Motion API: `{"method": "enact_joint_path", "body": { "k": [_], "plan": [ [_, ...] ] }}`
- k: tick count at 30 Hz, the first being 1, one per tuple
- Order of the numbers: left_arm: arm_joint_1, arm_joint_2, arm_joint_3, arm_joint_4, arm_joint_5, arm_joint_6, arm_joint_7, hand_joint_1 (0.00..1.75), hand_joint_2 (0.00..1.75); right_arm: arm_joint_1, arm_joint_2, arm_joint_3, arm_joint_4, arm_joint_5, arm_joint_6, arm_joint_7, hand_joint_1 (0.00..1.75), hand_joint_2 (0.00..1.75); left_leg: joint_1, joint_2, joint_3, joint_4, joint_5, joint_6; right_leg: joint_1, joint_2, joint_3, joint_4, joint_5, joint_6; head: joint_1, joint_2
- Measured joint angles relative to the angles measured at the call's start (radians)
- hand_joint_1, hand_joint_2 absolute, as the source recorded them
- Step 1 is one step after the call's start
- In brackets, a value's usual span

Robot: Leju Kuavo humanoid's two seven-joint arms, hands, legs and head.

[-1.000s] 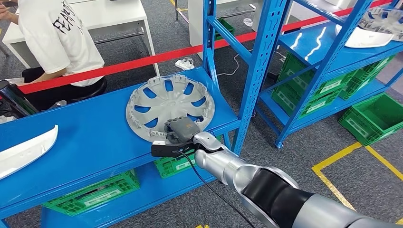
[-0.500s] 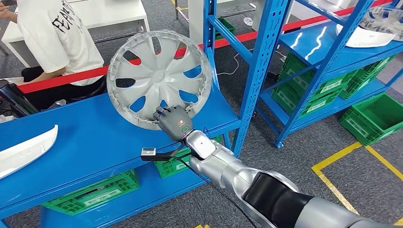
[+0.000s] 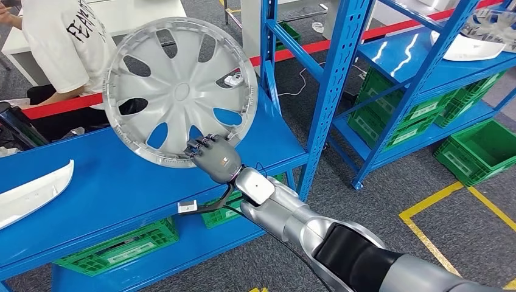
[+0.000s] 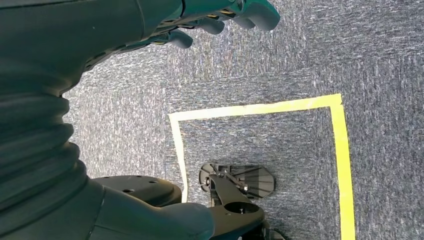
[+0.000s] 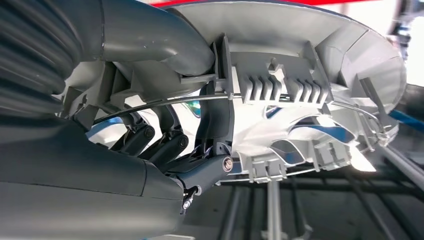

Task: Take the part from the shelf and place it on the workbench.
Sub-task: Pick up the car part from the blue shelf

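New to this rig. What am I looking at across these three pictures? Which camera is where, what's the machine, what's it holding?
It is a two-legged humanoid robot with two silver arms ending in many-fingered hands. The head view looks down from high on its body: the right hand grips a grey wheel cover by its lower rim, tilted up above the blue shelf. A white curved part lies on that shelf, green crates sit below, and a person in a white shirt sits behind. The right wrist view, from a camera behind that hand, shows the cover's ribbed back up close. The left wrist view looks down past the left hand at grey carpet with yellow tape.
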Motion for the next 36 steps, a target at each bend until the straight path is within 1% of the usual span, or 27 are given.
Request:
{"method": "enact_joint_path", "body": {
  "k": [3, 8, 11, 13, 16, 17, 18, 19, 20, 21, 22, 23, 24, 25, 26, 27, 28, 29, 30, 31, 33, 34, 35, 36],
  "plan": [
    [0.0, 0.0, 0.001, 0.0, 0.002, 0.0, -0.003, 0.0, 1.75, 0.02, 0.0, -0.004, -0.059, -0.004, 0.017, -0.04, 1.75, 1.75, 0.0, 0.0, 0.0, 0.0, 0.0, 0.0, 0.0, 0.0, 0.0, 0.0, 0.0, 0.0, 0.0, 0.0],
    [0.001, 0.001, 0.009, 0.0, 0.008, 0.005, -0.004, 0.0, 1.75, 0.067, 0.0, -0.008, -0.197, -0.033, 0.049, -0.142, 1.75, 1.75, 0.0, 0.0, 0.0, 0.0, 0.0, 0.0, 0.0, 0.0, 0.0, 0.0, 0.0, 0.0, 0.0, 0.0],
    [0.001, 0.001, 0.015, 0.0, 0.012, 0.012, 0.0, 0.0, 1.75, 0.095, 0.0, -0.006, -0.293, -0.044, 0.077, -0.169, 1.75, 1.75, 0.0, -0.001, 0.0, 0.0, 0.0, 0.0, 0.0, 0.0, 0.0, 0.0, -0.001, 0.001, 0.0, 0.0],
    [0.002, 0.002, 0.018, 0.0, 0.012, 0.014, 0.003, 0.0, 1.75, 0.106, 0.0, -0.005, -0.34, -0.049, 0.087, -0.172, 1.75, 1.75, -0.002, -0.001, -0.002, 0.003, -0.002, 0.004, -0.002, -0.001, 0.0, -0.001, 0.0, 0.003, 0.0, 0.0],
    [0.002, 0.003, 0.022, 0.0, 0.013, 0.014, 0.007, 0.0, 1.75, 0.119, 0.0, -0.005, -0.391, -0.058, 0.094, -0.176, 1.75, 1.75, -0.005, -0.001, -0.004, 0.008, -0.005, 0.013, -0.005, -0.001, 0.001, -0.003, 0.003, 0.01, 0.0, 0.0],
    [0.002, 0.004, 0.024, 0.0, 0.013, 0.014, 0.007, 0.0, 1.75, 0.122, 0.0, -0.005, -0.405, -0.062, 0.096, -0.179, 1.75, 1.75, -0.005, 0.0, -0.003, 0.005, -0.001, 0.016, -0.005, 0.0, 0.002, -0.005, 0.006, 0.013, 0.0, 0.0],
    [0.002, 0.003, 0.026, 0.0, 0.013, 0.014, 0.008, 0.0, 1.75, 0.126, 0.0, -0.005, -0.418, -0.066, 0.097, -0.182, 1.75, 1.75, -0.001, 0.002, 0.001, -0.002, 0.007, 0.019, -0.006, 0.001, 0.001, -0.004, 0.006, 0.017, -0.001, 0.0],
    [0.002, 0.003, 0.027, 0.0, 0.013, 0.014, 0.008, 0.0, 1.75, 0.128, 0.0, -0.004, -0.429, -0.07, 0.097, -0.185, 1.75, 1.75, 0.002, 0.004, 0.005, -0.01, 0.015, 0.022, -0.004, 0.001, -0.004, 0.005, -0.003, 0.02, 0.001, 0.0],
    [0.001, 0.002, 0.027, 0.0, 0.013, 0.015, 0.009, 0.0, 1.75, 0.129, -0.001, -0.004, -0.439, -0.073, 0.097, -0.187, 1.75, 1.75, 0.007, 0.006, 0.008, -0.019, 0.023, 0.026, -0.003, 0.001, -0.016, 0.031, -0.023, 0.024, 0.003, 0.0],
    [0.001, 0.001, 0.028, -0.001, 0.013, 0.015, 0.009, 0.0, 1.75, 0.131, -0.001, -0.004, -0.447, -0.074, 0.098, -0.188, 1.75, 1.75, 0.01, 0.008, 0.009, -0.024, 0.028, 0.028, -0.004, 0.001, -0.038, 0.081, -0.054, 0.028, 0.006, 0.0],
    [0.001, 0.001, 0.029, 0.0, 0.013, 0.015, 0.01, 0.0, 1.75, 0.133, -0.001, -0.003, -0.453, -0.075, 0.098, -0.188, 1.75, 1.75, 0.011, 0.009, 0.007, -0.024, 0.03, 0.029, -0.005, 0.0, -0.067, 0.148, -0.088, 0.033, 0.009, 0.0],
    [0.002, 0.001, 0.03, 0.0, 0.013, 0.015, 0.01, 0.0, 1.75, 0.137, -0.002, -0.003, -0.458, -0.075, 0.098, -0.188, 1.75, 1.75, 0.012, 0.01, 0.004, -0.022, 0.031, 0.029, -0.009, 0.0, -0.096, 0.217, -0.115, 0.038, 0.01, 0.0],
    [0.002, 0.001, 0.031, 0.0, 0.013, 0.015, 0.01, 0.0, 1.75, 0.141, -0.002, -0.003, -0.461, -0.075, 0.098, -0.188, 1.75, 1.75, 0.013, 0.011, 0.0, -0.018, 0.03, 0.028, -0.014, 0.0, -0.117, 0.266, -0.127, 0.043, 0.01, 0.0],
    [0.002, 0.001, 0.032, 0.0, 0.013, 0.015, 0.01, 0.0, 1.75, 0.145, -0.003, -0.003, -0.464, -0.076, 0.098, -0.188, 1.75, 1.75, 0.016, 0.011, -0.003, -0.013, 0.029, 0.026, -0.018, -0.001, -0.121, 0.278, -0.119, 0.049, 0.01, 0.0],
    [0.002, 0.001, 0.033, 0.0, 0.013, 0.015, 0.01, 0.0, 1.75, 0.147, -0.004, -0.002, -0.467, -0.076, 0.098, -0.188, 1.75, 1.75, 0.02, 0.011, -0.007, -0.006, 0.027, 0.022, -0.024, -0.002, -0.104, 0.247, -0.093, 0.055, 0.01, 0.0],
    [0.002, 0.001, 0.034, 0.0, 0.013, 0.015, 0.01, 0.0, 1.75, 0.148, -0.004, -0.002, -0.469, -0.076, 0.098, -0.187, 1.75, 1.75, 0.025, 0.01, -0.012, 0.004, 0.023, 0.016, -0.029, -0.004, -0.072, 0.186, -0.06, 0.062, 0.01, 0.0],
    [0.002, 0.002, 0.034, 0.0, 0.013, 0.015, 0.01, 0.0, 1.75, 0.148, -0.004, -0.002, -0.471, -0.077, 0.099, -0.187, 1.75, 1.75, 0.029, 0.009, -0.02, 0.015, 0.018, 0.008, -0.031, -0.004, -0.036, 0.122, -0.04, 0.068, 0.012, 0.0],
    [0.001, 0.002, 0.035, 0.0, 0.013, 0.015, 0.01, 0.0, 1.75, 0.148, -0.005, -0.002, -0.474, -0.078, 0.099, -0.187, 1.75, 1.75, 0.03, 0.008, -0.029, 0.026, 0.014, -0.001, -0.031, -0.003, -0.012, 0.075, -0.026, 0.067, 0.014, 0.0],
    [0.001, 0.002, 0.035, 0.0, 0.013, 0.016, 0.011, 0.0, 1.75, 0.149, -0.005, -0.002, -0.476, -0.078, 0.098, -0.188, 1.75, 1.75, 0.029, 0.006, -0.036, 0.036, 0.011, -0.01, -0.03, -0.001, -0.001, 0.051, -0.026, 0.062, 0.015, 0.0],
    [0.001, 0.002, 0.035, 0.0, 0.013, 0.017, 0.011, 0.0, 1.75, 0.151, -0.006, -0.002, -0.479, -0.079, 0.097, -0.189, 1.75, 1.75, 0.028, 0.005, -0.042, 0.041, 0.011, -0.018, -0.028, 0.002, -0.003, 0.048, -0.032, 0.052, 0.015, 0.0],
    [0.001, 0.002, 0.037, 0.0, 0.013, 0.018, 0.012, 0.0, 1.75, 0.154, -0.007, -0.001, -0.489, -0.082, 0.096, -0.19, 1.75, 1.75, 0.029, 0.003, -0.047, 0.045, 0.014, -0.031, -0.029, 0.003, -0.014, 0.048, -0.03, 0.03, 0.014, 0.0],
    [0.001, 0.003, 0.038, 0.0, 0.013, 0.017, 0.013, 0.0, 1.75, 0.155, -0.007, -0.001, -0.493, -0.084, 0.096, -0.19, 1.75, 1.75, 0.03, 0.003, -0.053, 0.051, 0.006, -0.037, -0.029, 0.002, -0.018, 0.048, -0.026, 0.02, 0.013, 0.0],
    [0.001, 0.003, 0.039, 0.0, 0.012, 0.017, 0.013, 0.0, 1.75, 0.156, -0.007, 0.0, -0.497, -0.086, 0.096, -0.19, 1.75, 1.75, 0.031, 0.004, -0.063, 0.074, -0.015, -0.039, -0.029, 0.001, -0.022, 0.045, -0.021, 0.011, 0.013, 0.0],
    [0.001, 0.004, 0.041, 0.0, 0.012, 0.016, 0.013, 0.0, 1.75, 0.156, -0.007, 0.0, -0.499, -0.088, 0.096, -0.191, 1.75, 1.75, 0.031, 0.004, -0.081, 0.117, -0.049, -0.041, -0.029, 0.0, -0.027, 0.042, -0.014, 0.003, 0.013, 0.0]
  ]
}}
